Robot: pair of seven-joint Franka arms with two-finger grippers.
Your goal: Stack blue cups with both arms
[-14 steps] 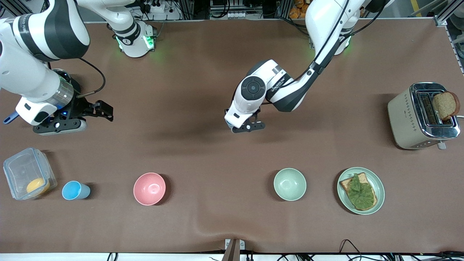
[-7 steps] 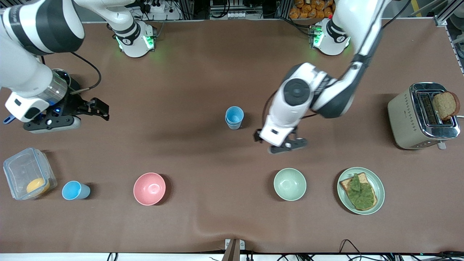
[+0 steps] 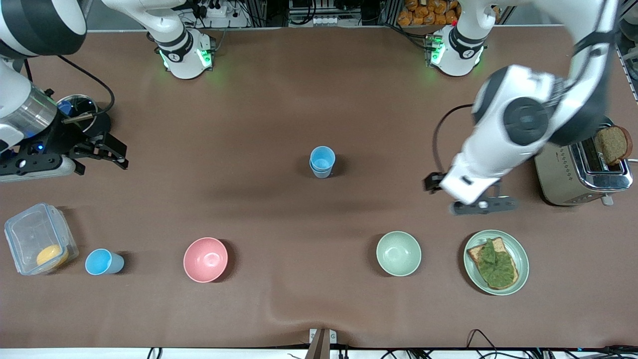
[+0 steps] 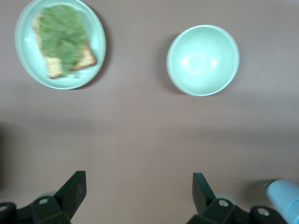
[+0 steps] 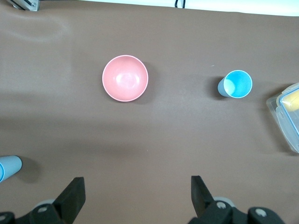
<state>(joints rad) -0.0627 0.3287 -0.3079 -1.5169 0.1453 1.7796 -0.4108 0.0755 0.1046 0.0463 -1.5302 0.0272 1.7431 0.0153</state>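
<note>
The pale grey-blue cup [image 3: 322, 162] stands upright near the middle of the table, w/ nothing touching it – at its base a second rim seems to show, but I cannot tell if another cup sits under it. The brighter sky blue cup [image 3: 103, 262] stands alone toward the right arm's end of the table, nearer to the front camera, just beside a clear plastic container [image 3: 39, 238] w/ something yellow inside. Between the sky blue cup and the table middle sits the pink bowl [image 3: 205, 259]; the pale green bowl [image 3: 398, 253] sits farther toward the left arm's end, approx. in the same row, and next to it a pale green plate [image 3: 520, 252] carries toast w/ green topping [image 3: 493, 263]. The left gripper [image 3: 481, 205] is up in the air over bare table, above the plate and beside the toaster [image 3: 580, 164], which has a bread slice [image 3: 612, 143] sticking out; its fingers [image 4: 73, 189] are spread wide and hold nothing. The right gripper [image 3: 107, 152] hangs over the table edge region at the right arm's end, above the container – its fingers [image 5: 74, 196] are also spread apart and empty. In the right wrist view the pink bowl and sky blue cup are well apart from each other.
</note>
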